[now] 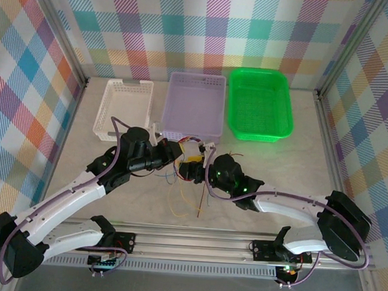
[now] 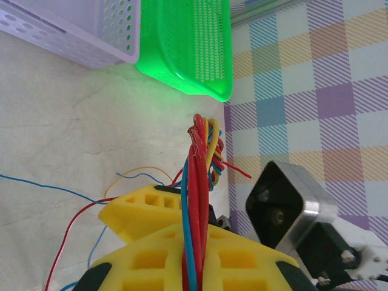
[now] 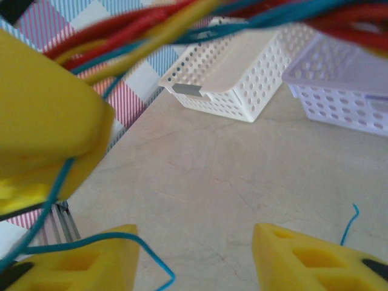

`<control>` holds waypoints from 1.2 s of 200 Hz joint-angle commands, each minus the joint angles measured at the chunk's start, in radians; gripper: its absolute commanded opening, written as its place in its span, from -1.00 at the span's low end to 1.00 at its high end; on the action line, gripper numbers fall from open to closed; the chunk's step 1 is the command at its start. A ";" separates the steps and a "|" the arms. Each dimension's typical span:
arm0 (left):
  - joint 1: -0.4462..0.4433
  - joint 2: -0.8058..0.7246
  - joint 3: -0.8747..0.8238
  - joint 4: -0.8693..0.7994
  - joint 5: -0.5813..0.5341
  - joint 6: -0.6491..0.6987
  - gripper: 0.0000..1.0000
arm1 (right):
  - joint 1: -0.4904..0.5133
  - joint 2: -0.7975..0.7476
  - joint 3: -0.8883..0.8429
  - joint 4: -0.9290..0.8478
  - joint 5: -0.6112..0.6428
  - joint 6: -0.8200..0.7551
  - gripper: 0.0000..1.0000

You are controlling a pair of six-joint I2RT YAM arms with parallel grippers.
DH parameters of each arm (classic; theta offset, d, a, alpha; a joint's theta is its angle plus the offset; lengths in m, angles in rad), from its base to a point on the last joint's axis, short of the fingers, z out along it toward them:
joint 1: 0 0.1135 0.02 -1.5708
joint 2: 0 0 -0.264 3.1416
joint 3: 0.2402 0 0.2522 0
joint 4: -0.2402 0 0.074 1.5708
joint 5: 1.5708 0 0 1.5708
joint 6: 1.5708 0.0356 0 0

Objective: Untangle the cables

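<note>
Pale tabletop point(image 2: 73, 133), cables point(image 2: 197, 163) between left hand's point(image 2: 182, 227) yellow fingers point(image 2: 142, 209).

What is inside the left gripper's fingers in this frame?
The left gripper is shut on the cables: red, blue and yellow strands rise from between its yellow fingers. How they cross lower down is covered by them.

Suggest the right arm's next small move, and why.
Probably advance the right gripper to the cables and close on one strand: the left gripper pinches the bundle, while the right jaws stand open short of it, gripping nothing.
</note>
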 commanded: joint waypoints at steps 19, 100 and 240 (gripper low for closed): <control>0.007 -0.029 -0.012 0.084 0.001 -0.041 -1.00 | 0.035 0.052 0.016 0.085 0.041 -0.004 -0.13; 0.007 -0.067 -0.038 0.078 -0.005 -0.048 -1.00 | 0.054 0.008 0.034 -0.049 0.165 -0.025 -1.00; 0.018 -0.043 -0.033 -0.147 -0.030 0.129 -0.60 | -0.027 -0.372 0.009 -0.520 0.397 -0.046 -1.00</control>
